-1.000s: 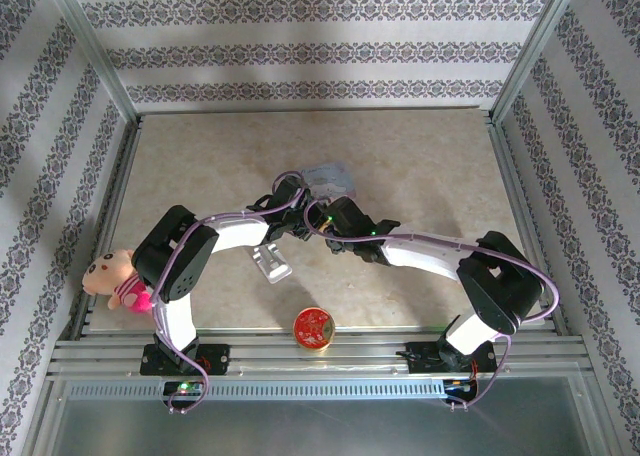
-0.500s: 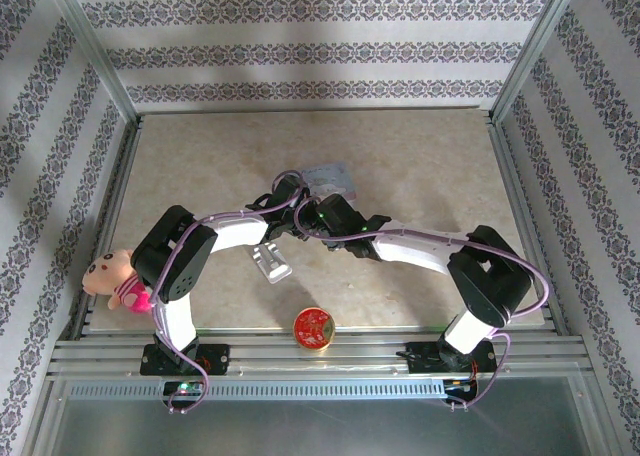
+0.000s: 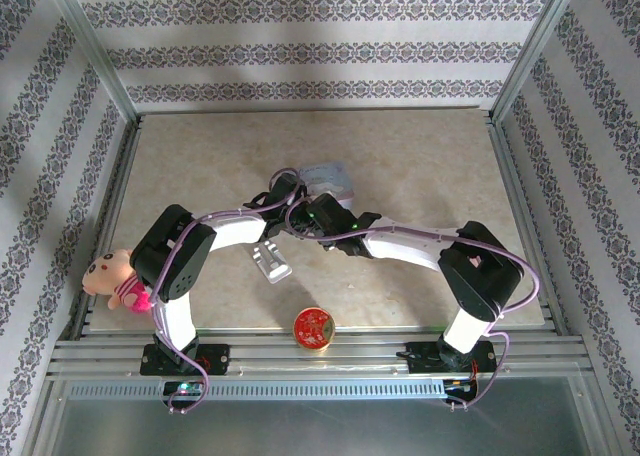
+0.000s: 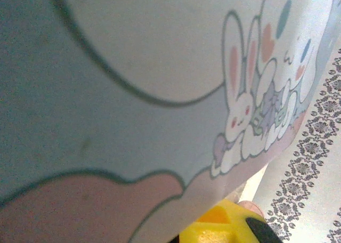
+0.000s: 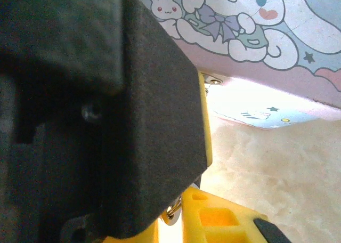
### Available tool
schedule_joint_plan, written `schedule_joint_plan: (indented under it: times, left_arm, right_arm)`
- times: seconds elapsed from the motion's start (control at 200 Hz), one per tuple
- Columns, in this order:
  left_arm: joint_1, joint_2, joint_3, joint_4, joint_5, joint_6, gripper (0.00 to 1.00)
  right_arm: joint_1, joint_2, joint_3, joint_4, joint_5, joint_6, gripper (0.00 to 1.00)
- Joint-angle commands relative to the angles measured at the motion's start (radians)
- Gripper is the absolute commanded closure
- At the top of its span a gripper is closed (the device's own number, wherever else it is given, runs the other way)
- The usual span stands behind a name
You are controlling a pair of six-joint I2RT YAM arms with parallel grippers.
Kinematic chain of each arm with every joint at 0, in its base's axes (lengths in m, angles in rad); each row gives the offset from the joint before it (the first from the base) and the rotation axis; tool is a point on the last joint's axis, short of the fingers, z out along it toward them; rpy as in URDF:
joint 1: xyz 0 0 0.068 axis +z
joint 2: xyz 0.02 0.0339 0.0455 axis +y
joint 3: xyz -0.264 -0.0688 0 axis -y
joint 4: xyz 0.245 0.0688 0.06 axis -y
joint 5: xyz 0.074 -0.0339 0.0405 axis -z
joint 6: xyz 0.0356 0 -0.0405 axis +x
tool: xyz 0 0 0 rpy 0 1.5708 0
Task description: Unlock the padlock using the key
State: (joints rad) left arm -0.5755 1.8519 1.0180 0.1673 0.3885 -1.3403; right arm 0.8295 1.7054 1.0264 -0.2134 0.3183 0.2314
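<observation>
**Both grippers pressed close to the cartoon tin box**

In the top view, the two arms meet in the middle of the beige table (image 3: 420, 166). The left gripper (image 3: 287, 200) and the right gripper (image 3: 303, 218) are just beside each other, at the near left corner of the pastel tin box with cartoon rabbits printed on it (image 3: 330, 179).

The left wrist camera is very near to the printed wall of this box, and one yellow fingertip (image 4: 226, 227) shows at the bottom edge. How far the left jaws are open I cannot tell.

In the right wrist view, a big black pad on a yellow finger (image 5: 154, 131) stands in front, and a second yellow finger (image 5: 224, 221) is below it. A small metal piece (image 5: 171, 213) shows between them in the picture, too blurred to identify. I cannot tell if the right jaws hold anything.

The tiny dark padlock is hidden by the gripper bodies, so its exact place is unclear.

A shiny silver rectangular block (image 3: 270, 262) lies near the left arm. A round red-and-gold tin (image 3: 313, 328) stands at the near edge, and a pink plush toy (image 3: 113, 278) is at the left rail.
</observation>
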Motion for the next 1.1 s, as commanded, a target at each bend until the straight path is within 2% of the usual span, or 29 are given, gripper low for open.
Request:
schedule_joint_plan:
  times: [0.0, 0.255, 0.515, 0.755, 1.094]
  left_arm:
    - [-0.009, 0.009, -0.007, -0.123, 0.072, -0.053, 0.94]
    - [-0.007, 0.008, -0.007, -0.115, 0.091, -0.062, 0.94]
    - [-0.003, -0.006, -0.01, -0.129, 0.114, -0.06, 0.94]
    - [-0.003, -0.035, -0.018, -0.188, 0.097, -0.044, 0.95]
    - [-0.003, -0.048, -0.026, -0.228, 0.093, -0.033, 0.95]
  right_arm:
    - [0.008, 0.048, 0.026, 0.007, 0.076, -0.029, 0.84]
    - [0.008, 0.055, -0.004, 0.045, 0.111, -0.047, 0.82]
    - [0.005, -0.02, -0.166, 0.246, 0.061, -0.146, 0.79]
    - [0.007, -0.158, -0.267, 0.293, 0.025, -0.223, 0.72]
    - [0.012, -0.399, -0.437, 0.336, -0.002, -0.259, 0.74]
